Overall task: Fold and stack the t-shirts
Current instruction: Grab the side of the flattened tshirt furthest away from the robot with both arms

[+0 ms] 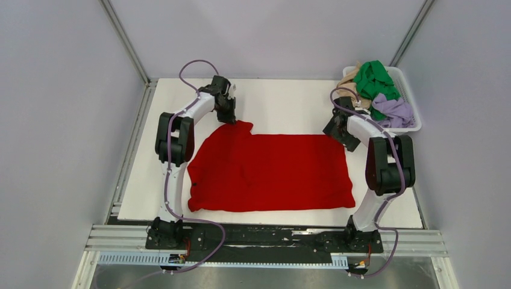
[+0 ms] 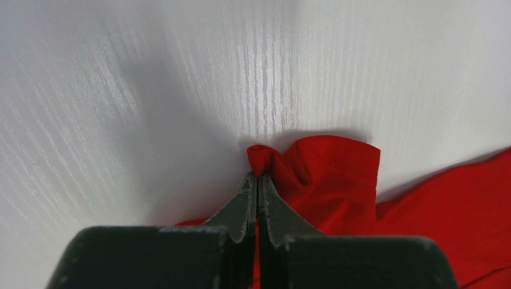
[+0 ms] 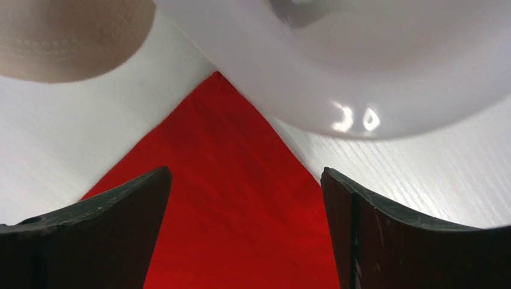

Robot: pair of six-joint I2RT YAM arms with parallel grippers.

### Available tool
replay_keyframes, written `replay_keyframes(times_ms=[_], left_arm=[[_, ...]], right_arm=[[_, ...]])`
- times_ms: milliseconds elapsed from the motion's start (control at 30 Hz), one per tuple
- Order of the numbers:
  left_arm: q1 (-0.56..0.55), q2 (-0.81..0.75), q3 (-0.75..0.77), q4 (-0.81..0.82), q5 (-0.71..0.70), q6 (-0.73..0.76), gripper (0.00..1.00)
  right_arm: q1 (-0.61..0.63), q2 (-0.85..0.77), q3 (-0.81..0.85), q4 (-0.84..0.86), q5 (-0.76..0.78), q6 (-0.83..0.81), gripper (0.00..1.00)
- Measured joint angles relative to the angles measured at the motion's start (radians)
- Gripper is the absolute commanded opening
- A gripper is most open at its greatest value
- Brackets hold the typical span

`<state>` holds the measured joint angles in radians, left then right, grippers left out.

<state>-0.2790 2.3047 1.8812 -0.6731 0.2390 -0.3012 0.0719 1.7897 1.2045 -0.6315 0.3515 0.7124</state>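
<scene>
The red t-shirt (image 1: 271, 171) lies spread flat across the middle of the table. My left gripper (image 1: 229, 115) is at its far left corner, shut on a pinch of the red cloth (image 2: 313, 180), with the jaws closed together (image 2: 257, 176). My right gripper (image 1: 340, 135) is open over the shirt's far right corner (image 3: 235, 180), with a finger on each side of the corner and nothing between them. The green (image 1: 373, 81), beige-tan (image 1: 349, 78) and lavender (image 1: 395, 111) t-shirts lie heaped in the basket.
A white plastic basket (image 1: 416, 123) stands at the far right corner of the table, close behind my right gripper; its rounded rim (image 3: 385, 72) and a beige fold (image 3: 66, 36) show in the right wrist view. Grey walls enclose the white table (image 1: 283, 102).
</scene>
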Motion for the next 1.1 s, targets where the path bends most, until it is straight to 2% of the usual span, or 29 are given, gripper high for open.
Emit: replay_keyframes(times_ms=[300, 433, 600, 933, 1100], left_arm=[[0.0, -0.029, -0.025, 0.012, -0.091, -0.019, 0.0], [0.0, -0.074, -0.037, 0.018, -0.113, -0.026, 0.0], [0.0, -0.105, -0.043, 0.051, -0.098, -0.027, 0.0], [0.0, -0.196, -0.241, 0.158, -0.102, -0.026, 0.0], [0.0, -0.247, -0.271, 0.204, -0.068, -0.013, 0.0]], right_arm=[[-0.003, 0.125, 0.114, 0.0, 0.042, 0.002, 0.86], [-0.003, 0.154, 0.145, -0.001, 0.058, 0.007, 0.75], [-0.002, 0.176, 0.157, 0.001, 0.067, 0.011, 0.72], [-0.001, 0.178, 0.135, 0.023, 0.068, 0.027, 0.36], [-0.003, 0.164, 0.11, 0.055, 0.067, 0.017, 0.18]])
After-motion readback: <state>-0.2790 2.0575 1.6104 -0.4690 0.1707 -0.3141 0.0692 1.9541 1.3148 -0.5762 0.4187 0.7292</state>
